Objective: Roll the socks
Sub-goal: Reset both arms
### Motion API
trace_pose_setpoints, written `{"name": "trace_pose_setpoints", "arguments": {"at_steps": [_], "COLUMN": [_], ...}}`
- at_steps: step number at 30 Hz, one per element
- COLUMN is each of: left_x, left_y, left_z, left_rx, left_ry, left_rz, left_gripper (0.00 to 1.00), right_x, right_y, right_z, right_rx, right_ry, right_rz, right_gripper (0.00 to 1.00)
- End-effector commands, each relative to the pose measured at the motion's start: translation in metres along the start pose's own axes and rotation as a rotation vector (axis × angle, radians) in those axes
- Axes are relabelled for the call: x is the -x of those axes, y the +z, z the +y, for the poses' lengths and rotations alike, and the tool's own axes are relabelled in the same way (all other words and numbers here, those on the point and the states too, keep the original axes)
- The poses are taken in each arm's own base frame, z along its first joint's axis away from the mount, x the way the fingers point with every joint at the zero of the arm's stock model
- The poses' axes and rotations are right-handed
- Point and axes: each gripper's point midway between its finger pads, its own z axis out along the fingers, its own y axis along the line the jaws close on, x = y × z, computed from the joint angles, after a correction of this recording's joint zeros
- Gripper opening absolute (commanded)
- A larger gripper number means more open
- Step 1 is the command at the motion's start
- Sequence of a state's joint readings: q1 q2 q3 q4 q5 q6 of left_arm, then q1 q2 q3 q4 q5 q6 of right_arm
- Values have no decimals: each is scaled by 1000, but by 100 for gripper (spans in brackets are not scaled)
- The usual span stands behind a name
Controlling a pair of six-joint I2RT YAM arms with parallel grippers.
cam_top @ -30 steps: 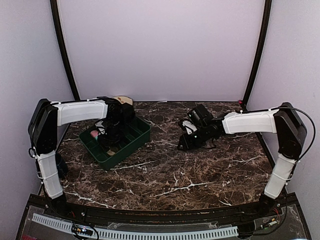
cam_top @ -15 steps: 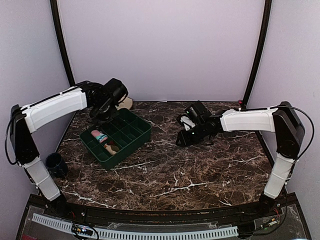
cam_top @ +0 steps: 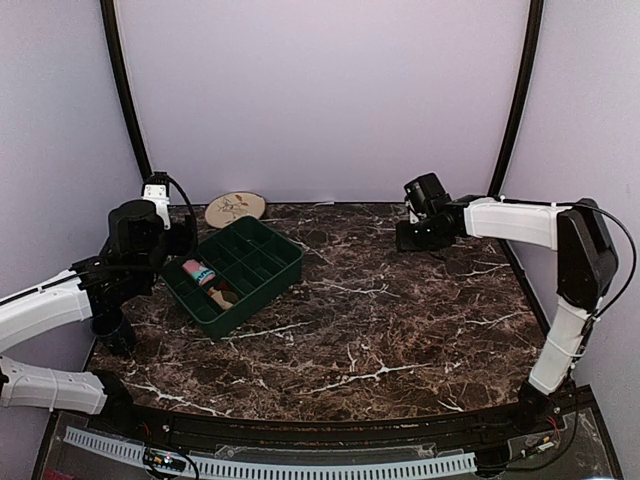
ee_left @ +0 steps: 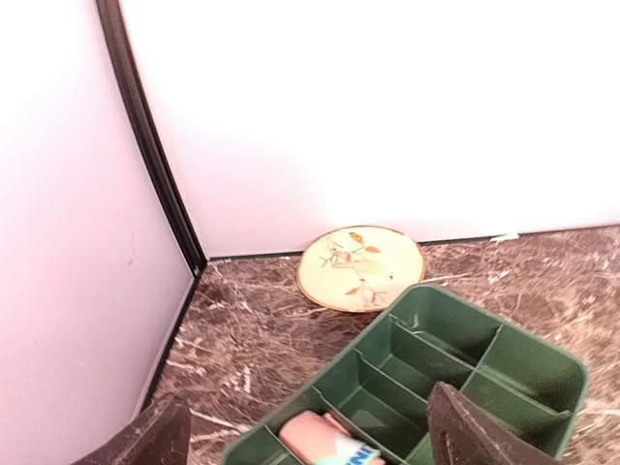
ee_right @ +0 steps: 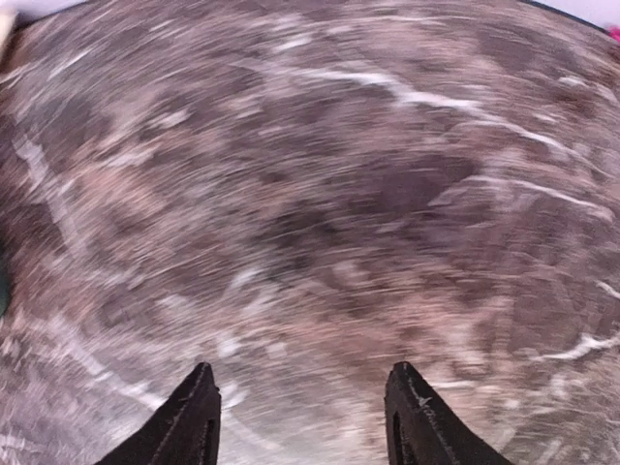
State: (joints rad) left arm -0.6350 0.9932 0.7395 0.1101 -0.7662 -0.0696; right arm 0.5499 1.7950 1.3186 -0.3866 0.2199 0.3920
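dark marble tabletop [cam_top: 400, 330], pale walls. on the left i see my left gripper [ee_left: 308, 426], jaws wide apart and empty, above the green tray [cam_top: 255, 303]. the socks [cam_top: 198, 271] sit in a compartment at its left end. right gripper [ee_right: 300, 373] has jaws apart over marble.

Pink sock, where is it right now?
Top view: the pink sock lies in a left-end compartment of the green tray, at the left of the table.
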Motion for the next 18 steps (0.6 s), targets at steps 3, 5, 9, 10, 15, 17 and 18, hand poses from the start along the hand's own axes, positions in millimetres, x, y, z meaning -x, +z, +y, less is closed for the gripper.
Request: {"name": "trace_pose_setpoints", "arguments": {"at_steps": [3, 5, 9, 10, 15, 17, 18], "left_x": [13, 9, 0, -2, -9, -10, -11], "left_y": [13, 15, 24, 27, 33, 35, 36], "left_z": [6, 14, 31, 36, 42, 41, 41], "left_rx": [-35, -51, -63, -54, -71, -83, -87], "left_ry": [134, 97, 47, 45, 31, 27, 26], "left_rz": [-86, -83, -54, -45, -24, -18, -14], "left_gripper": [91, 93, 93, 93, 93, 93, 93], "right_x": [39, 40, 37, 34, 20, 18, 18], "right_y": [-39, -50, -72, -75, -92, -99, -102], "right_z": [-64, -74, -90, -94, -106, -107, -107], "right_rx": [-197, -229, -276, -295, -312, -299, -291], "right_ry": [108, 123, 144, 151, 184, 201, 208], "right_rz": [-153, -183, -224, -225, -247, -271, -281], "right_gripper": [59, 61, 63, 63, 60, 62, 63]}}
